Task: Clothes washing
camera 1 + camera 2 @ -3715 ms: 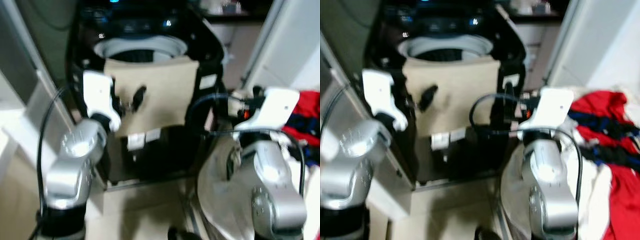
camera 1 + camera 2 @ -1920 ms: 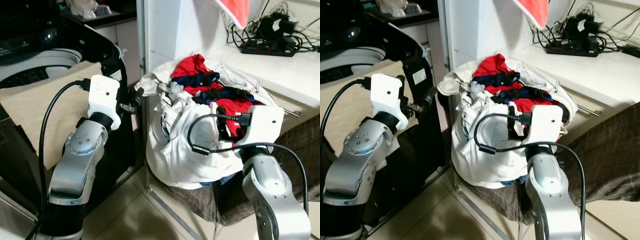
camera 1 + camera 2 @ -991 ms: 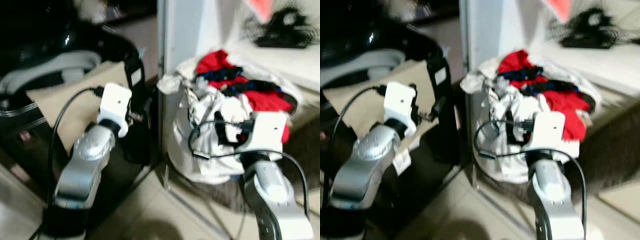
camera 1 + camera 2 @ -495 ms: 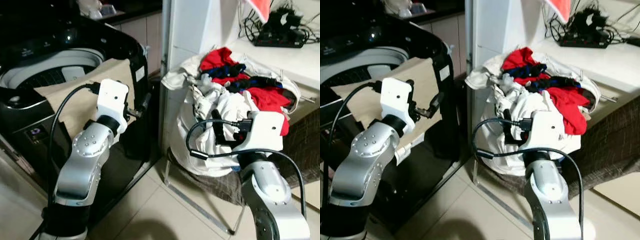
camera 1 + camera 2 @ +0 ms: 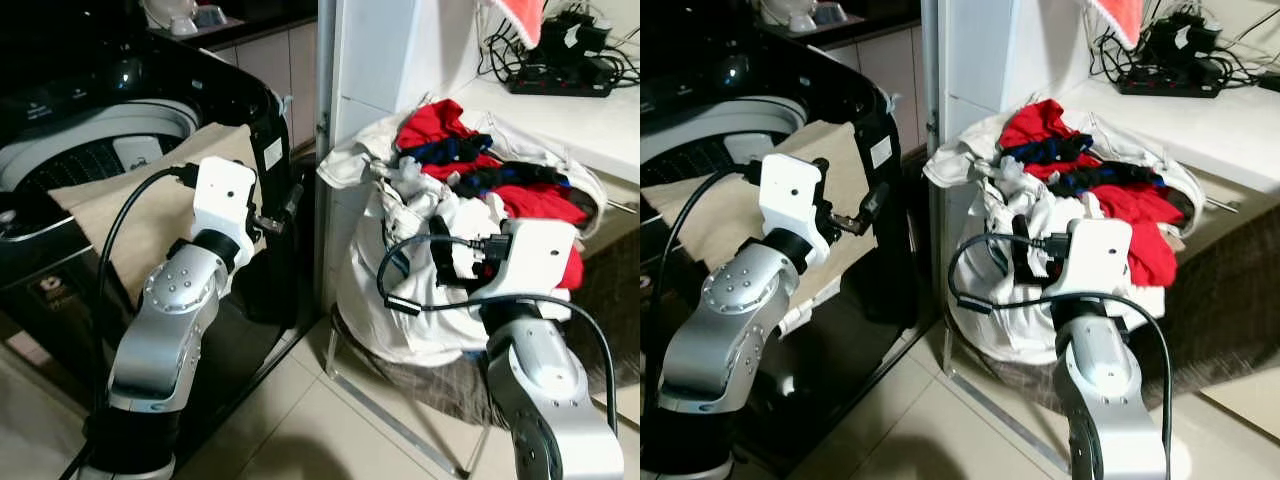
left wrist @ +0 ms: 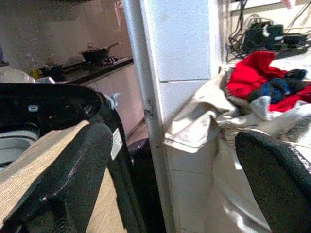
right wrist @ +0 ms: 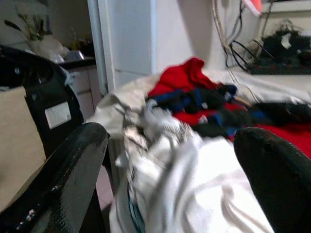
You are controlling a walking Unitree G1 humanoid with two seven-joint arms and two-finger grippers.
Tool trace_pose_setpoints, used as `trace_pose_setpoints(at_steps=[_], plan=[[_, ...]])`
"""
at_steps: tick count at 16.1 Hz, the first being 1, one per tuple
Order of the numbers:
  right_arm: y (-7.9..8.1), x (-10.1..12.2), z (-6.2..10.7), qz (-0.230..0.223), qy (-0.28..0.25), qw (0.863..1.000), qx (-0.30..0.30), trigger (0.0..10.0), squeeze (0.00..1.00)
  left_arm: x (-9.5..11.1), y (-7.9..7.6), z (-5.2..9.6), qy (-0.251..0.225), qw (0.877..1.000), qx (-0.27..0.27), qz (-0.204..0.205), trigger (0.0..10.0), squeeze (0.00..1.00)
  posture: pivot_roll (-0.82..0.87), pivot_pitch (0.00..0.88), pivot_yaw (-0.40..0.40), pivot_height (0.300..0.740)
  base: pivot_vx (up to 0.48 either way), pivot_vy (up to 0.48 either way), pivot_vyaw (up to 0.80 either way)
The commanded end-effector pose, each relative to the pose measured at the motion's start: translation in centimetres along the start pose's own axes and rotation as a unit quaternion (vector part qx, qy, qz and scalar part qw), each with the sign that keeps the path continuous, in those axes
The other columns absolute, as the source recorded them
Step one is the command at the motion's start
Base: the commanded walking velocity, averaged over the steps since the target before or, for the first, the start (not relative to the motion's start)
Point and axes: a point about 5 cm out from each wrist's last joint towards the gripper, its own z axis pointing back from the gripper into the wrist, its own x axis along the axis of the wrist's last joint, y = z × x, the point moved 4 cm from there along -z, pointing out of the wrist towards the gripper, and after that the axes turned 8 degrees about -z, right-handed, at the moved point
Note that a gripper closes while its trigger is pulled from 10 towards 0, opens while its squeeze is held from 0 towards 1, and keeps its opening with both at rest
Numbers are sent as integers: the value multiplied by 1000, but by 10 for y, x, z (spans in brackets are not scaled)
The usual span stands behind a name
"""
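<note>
Clothes [image 5: 470, 190] lie heaped in a basket [image 5: 420, 375] right of the open washer [image 5: 100, 140], close enough to transfer. Right gripper [image 7: 165, 160] faces the heap, jaws wide and empty; left gripper [image 6: 165, 160] likewise, toward the pillar [image 6: 175, 73].

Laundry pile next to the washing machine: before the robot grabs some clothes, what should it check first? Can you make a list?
1. Right gripper open and holding nothing: ok, its fingers are spread wide.
2. Right gripper aimed at the laundry pile: ok, white and red clothes lie straight ahead of it.
3. Left gripper open and holding nothing: ok, fingers spread.
4. Washing machine lid open: ok, the drum shows.
5. Drum opening free: not ok, a beige cloth hangs over the front rim.
6. Pile steady on its stand: cannot tell, the clothes hang over the edge and hide how they rest on the stand.
</note>
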Motion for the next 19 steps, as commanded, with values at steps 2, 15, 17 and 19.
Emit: trace_pose_setpoints(at_steps=[2, 15, 17, 19], plan=[[5, 1, -1, -3, -5, 1000, 15, 10000, 0, 0, 5, 4, 1, 1000, 4, 0, 10000, 0, -109, 0, 14, 740, 429, 0, 0], [9, 2, 5, -13, -14, 1000, 15, 10000, 0, -1, 13, 9, -1, 1000, 6, 5, 10000, 0, -114, 0, 35, 740, 425, 0, 75], [11, 6, 6, 4, -15, 999, 28, 10000, 0, -3, 14, 10, 1, 1000, 9, 11, 10000, 0, -114, 0, 31, 740, 399, 0, 0], [19, 8, 3, 17, -6, 998, 55, 10000, 0, -8, 22, 13, 15, 999, 43, 15, 10000, 0, -112, 0, 22, 740, 184, 0, 0]])
